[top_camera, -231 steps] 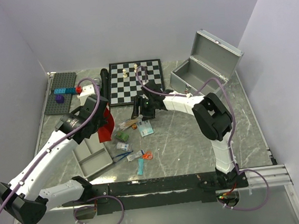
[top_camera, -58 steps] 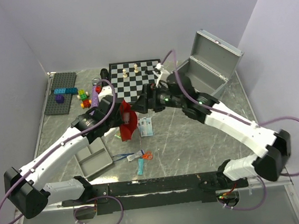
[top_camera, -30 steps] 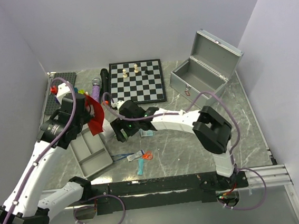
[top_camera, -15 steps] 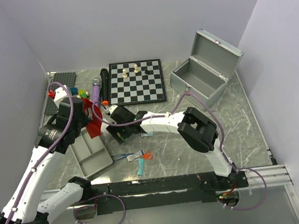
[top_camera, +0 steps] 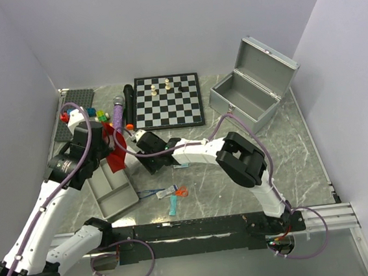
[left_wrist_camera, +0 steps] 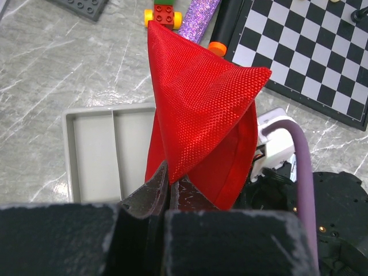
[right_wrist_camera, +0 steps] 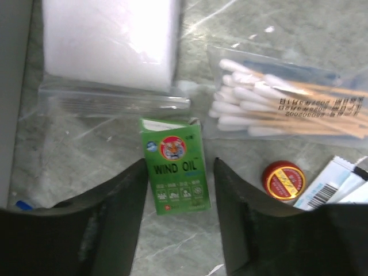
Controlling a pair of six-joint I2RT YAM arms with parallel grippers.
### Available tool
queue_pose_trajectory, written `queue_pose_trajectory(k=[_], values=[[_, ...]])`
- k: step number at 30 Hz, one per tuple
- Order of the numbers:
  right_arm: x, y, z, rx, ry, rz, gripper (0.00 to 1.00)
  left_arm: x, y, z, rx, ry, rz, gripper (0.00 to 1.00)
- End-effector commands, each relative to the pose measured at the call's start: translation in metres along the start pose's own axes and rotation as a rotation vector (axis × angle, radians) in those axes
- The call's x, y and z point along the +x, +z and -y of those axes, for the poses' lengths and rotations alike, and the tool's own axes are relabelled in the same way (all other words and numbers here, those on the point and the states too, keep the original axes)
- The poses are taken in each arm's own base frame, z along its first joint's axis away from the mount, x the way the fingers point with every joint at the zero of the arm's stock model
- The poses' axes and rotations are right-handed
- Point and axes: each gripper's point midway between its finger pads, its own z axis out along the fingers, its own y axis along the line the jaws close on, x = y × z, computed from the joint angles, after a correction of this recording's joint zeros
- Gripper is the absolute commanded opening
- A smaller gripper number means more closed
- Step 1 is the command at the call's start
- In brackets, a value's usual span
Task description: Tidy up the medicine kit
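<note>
Green cardboard Wind Oil box (right_wrist_camera: pixel 175 167) flat on marble table (right_wrist_camera: pixel 241 23) beside clear cotton-swab bag (right_wrist_camera: pixel 276 109), right gripper (right_wrist_camera: pixel 179 192) half open straddling it, left gripper (left_wrist_camera: pixel 169 183) pinched on red mesh pouch (left_wrist_camera: pixel 201 109) above grey plastic tray (left_wrist_camera: pixel 95 152)

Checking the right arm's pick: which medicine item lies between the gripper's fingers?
The green Wind Oil box; the cotton swab bag and red tin lie off to its side.

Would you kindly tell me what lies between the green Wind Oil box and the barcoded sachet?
A small round red tin lies there, shown in the right wrist view.
</note>
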Motion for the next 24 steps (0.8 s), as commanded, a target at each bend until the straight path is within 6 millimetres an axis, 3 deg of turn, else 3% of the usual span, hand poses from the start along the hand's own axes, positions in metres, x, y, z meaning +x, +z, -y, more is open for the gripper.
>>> queue_pose_trajectory(k=[1, 5, 16, 24], values=[[0.011, -0.011, -0.002, -0.007, 0.019, -0.008, 0.53, -0.002, -0.001, 0.004, 0.025, -0.020, 0.011, 0.01], [0.018, -0.028, 0.001, -0.008, 0.046, 0.003, 0.49, 0.002, 0.003, 0.009, 0.045, -0.017, -0.006, 0.01], [0.005, -0.127, -0.002, -0.085, 0.154, 0.153, 0.45, 0.018, 0.017, 0.044, 0.184, -0.028, -0.074, 0.01], [-0.031, -0.210, 0.004, -0.190, 0.274, 0.362, 0.47, 0.028, 0.013, 0.090, 0.411, -0.077, -0.127, 0.01]])
